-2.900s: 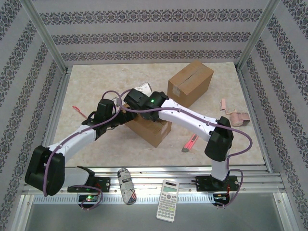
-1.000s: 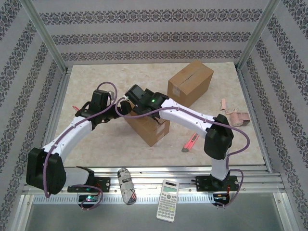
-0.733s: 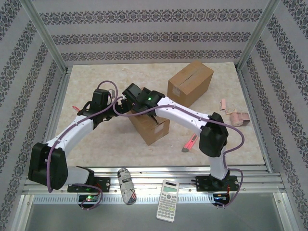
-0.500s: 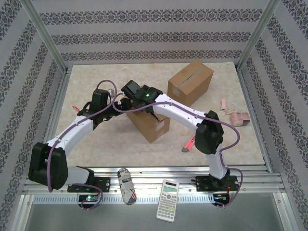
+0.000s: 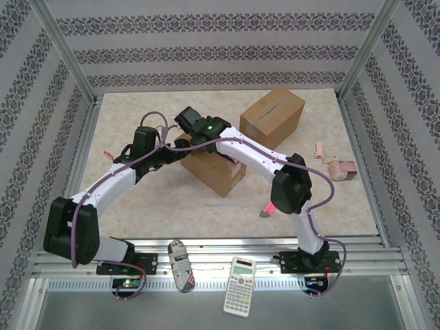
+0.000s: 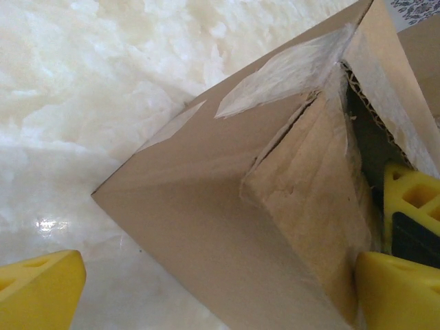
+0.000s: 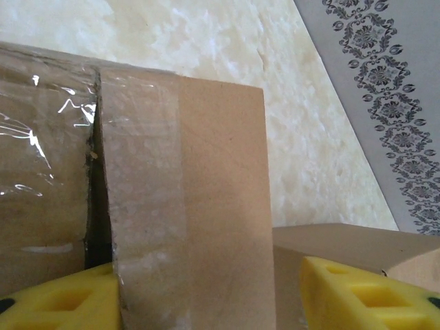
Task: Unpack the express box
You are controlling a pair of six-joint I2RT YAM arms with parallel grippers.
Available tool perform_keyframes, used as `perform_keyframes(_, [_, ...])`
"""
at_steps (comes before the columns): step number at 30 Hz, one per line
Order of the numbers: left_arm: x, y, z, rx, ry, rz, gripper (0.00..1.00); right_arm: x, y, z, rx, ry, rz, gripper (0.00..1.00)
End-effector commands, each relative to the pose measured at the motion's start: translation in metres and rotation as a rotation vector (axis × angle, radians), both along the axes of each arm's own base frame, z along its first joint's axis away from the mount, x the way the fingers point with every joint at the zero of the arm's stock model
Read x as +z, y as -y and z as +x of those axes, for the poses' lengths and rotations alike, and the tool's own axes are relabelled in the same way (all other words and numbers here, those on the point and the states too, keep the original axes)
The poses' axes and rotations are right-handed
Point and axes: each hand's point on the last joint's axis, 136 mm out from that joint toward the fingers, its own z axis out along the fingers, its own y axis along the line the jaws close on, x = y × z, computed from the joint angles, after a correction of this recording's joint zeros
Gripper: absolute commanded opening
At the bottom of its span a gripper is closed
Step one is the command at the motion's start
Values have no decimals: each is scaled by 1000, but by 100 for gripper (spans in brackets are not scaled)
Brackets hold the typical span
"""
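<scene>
The express box [image 5: 218,172] is brown cardboard and lies mid-table; its taped top seam is split. One loose flap [image 7: 206,206] stands up between the yellow fingers [image 7: 371,295] of my right gripper [image 7: 206,302]. The jaws are partly narrowed, with a gap still on the right side. In the top view the right gripper [image 5: 180,139] sits over the box's left end. My left gripper [image 5: 172,154] is wide open and straddles the box's near-left corner [image 6: 227,227]. Its right finger is against the cardboard. The box's inside [image 6: 364,144] is dark, and its contents are hidden.
A second, sealed cardboard box [image 5: 271,118] stands behind on the right. A red box cutter [image 5: 269,204] lies right of the express box, and a pink tape dispenser [image 5: 337,167] at the far right. A red pen [image 5: 110,156] lies left. A calculator [image 5: 240,276] rests on the front rail.
My right gripper has slid left and back along the box top and narrowed its jaws round the flap. The box has turned slightly. The left gripper stays open at the corner.
</scene>
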Motion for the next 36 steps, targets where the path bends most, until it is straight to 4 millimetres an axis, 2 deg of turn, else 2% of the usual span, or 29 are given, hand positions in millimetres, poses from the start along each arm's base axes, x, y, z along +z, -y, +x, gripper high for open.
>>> perform_keyframes(1, [-41,-9,-22,-12,-146,88,99,-1,2,16,-31,31,1,54])
perform_keyframes(5, [-48,-11,-25,-13,-167,101,99,11,4,28,-64,104,15,40])
perform_keyframes(9, [-61,-14,-29,-12,-198,121,99,33,5,40,-73,191,37,18])
perform_keyframes(13, [-75,-19,-31,-2,-229,138,99,48,2,46,-62,237,42,12])
perform_keyframes(18, [-87,-27,-33,18,-264,168,98,56,3,50,-63,261,39,0])
perform_keyframes(22, [-96,-35,-38,35,-297,195,98,64,12,57,-95,277,57,0])
perform_keyframes(29, [-110,-46,-45,58,-339,209,98,88,42,73,-207,311,142,0])
perform_keyframes(36, [-120,-50,-47,63,-370,220,98,93,66,81,-303,315,200,0])
